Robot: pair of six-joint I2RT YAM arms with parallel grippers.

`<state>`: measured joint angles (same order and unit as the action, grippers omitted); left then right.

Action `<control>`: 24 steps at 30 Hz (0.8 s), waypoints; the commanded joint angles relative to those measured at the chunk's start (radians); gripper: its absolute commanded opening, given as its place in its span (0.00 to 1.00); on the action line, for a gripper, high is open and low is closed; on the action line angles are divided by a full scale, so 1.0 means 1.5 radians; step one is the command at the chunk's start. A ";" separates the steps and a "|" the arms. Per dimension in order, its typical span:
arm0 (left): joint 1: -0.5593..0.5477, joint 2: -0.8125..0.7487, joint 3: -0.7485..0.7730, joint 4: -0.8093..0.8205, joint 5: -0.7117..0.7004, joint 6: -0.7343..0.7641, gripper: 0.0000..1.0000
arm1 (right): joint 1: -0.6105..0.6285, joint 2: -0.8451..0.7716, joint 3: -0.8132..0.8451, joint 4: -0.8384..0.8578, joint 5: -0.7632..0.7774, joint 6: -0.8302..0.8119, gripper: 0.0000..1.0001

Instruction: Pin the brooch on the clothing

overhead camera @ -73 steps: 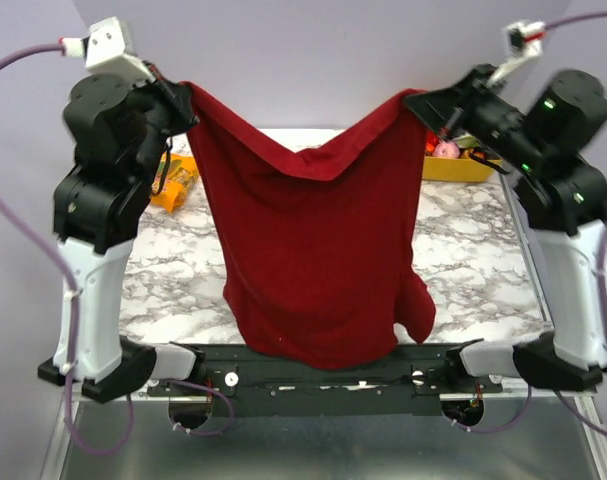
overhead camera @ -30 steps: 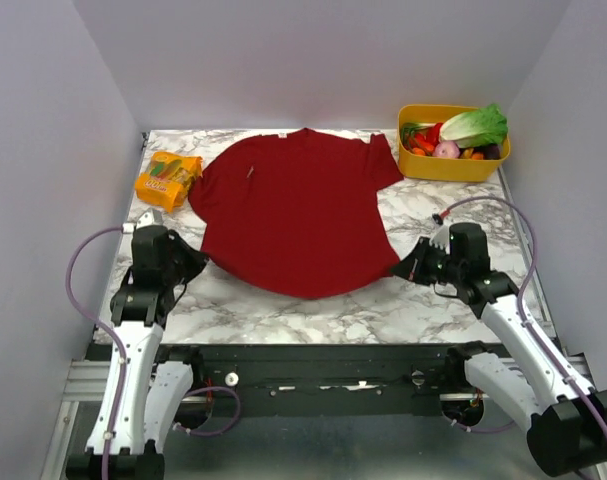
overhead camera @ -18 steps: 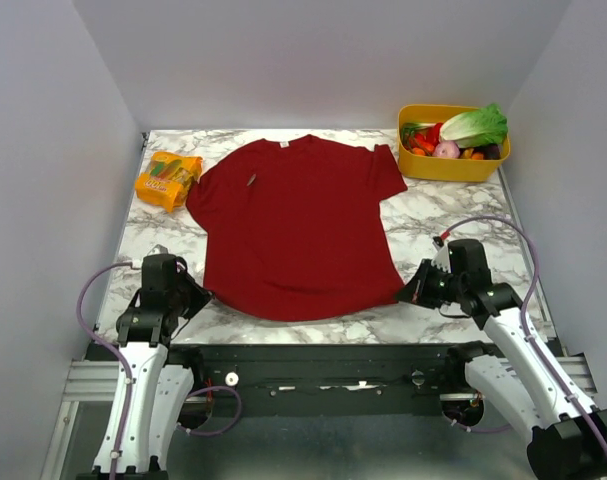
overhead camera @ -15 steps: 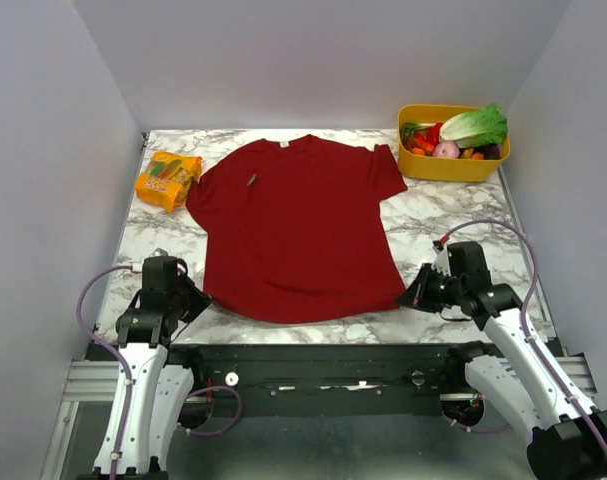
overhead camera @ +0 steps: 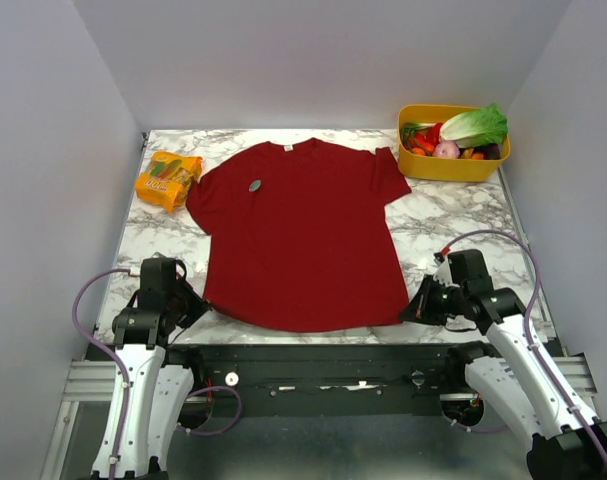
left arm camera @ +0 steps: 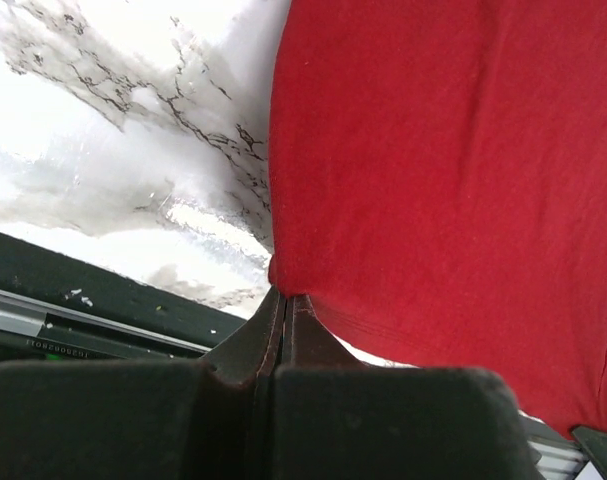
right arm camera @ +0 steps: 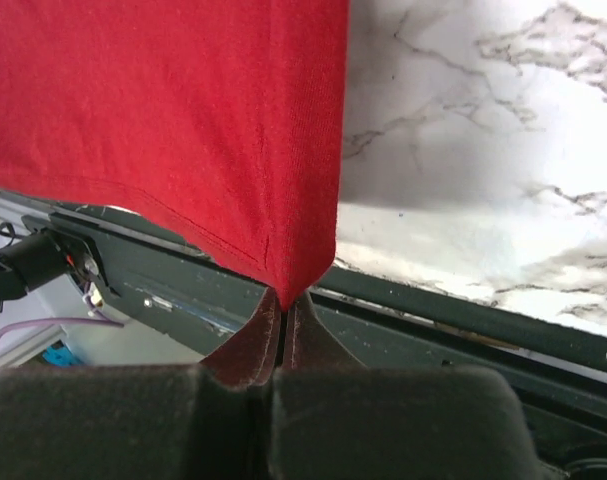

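Note:
The dark red T-shirt [overhead camera: 298,235] lies spread flat on the marble table, collar with a small white label at the far side. The brooch [overhead camera: 254,185], a tiny grey-green disc, sits on the shirt's chest, left of centre. My left gripper [overhead camera: 201,308] is shut on the shirt's near left hem corner; in the left wrist view [left arm camera: 283,298] the closed jaws pinch the red cloth [left arm camera: 443,170]. My right gripper [overhead camera: 408,313] is shut on the near right hem corner; the right wrist view [right arm camera: 285,305] shows the cloth [right arm camera: 173,110] clamped at its tip.
An orange snack packet [overhead camera: 168,180] lies at the far left beside the sleeve. A yellow tub of vegetables [overhead camera: 453,142] stands at the far right. The black frame rail [overhead camera: 313,360] runs along the table's near edge, just below both grippers.
The shirt hung in the air between raised grippers, then was laid down. Both grippers have drawn the hem toward the near edge, flattening the shirt. The brooch now shows as a round disc.

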<state>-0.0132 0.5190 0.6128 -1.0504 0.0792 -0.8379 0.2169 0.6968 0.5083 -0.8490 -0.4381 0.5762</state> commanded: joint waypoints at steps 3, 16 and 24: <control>0.003 0.006 0.029 -0.029 -0.009 0.012 0.00 | 0.009 -0.018 -0.009 -0.053 -0.026 0.012 0.01; 0.002 -0.001 0.057 -0.061 -0.004 0.009 0.00 | 0.012 -0.020 -0.008 -0.114 -0.054 -0.013 0.01; -0.024 -0.001 0.059 -0.065 -0.008 -0.002 0.00 | 0.012 -0.013 0.003 -0.134 -0.062 -0.023 0.01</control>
<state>-0.0288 0.5274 0.6777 -1.1305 0.0792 -0.8318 0.2279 0.6746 0.4999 -0.9943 -0.4919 0.5644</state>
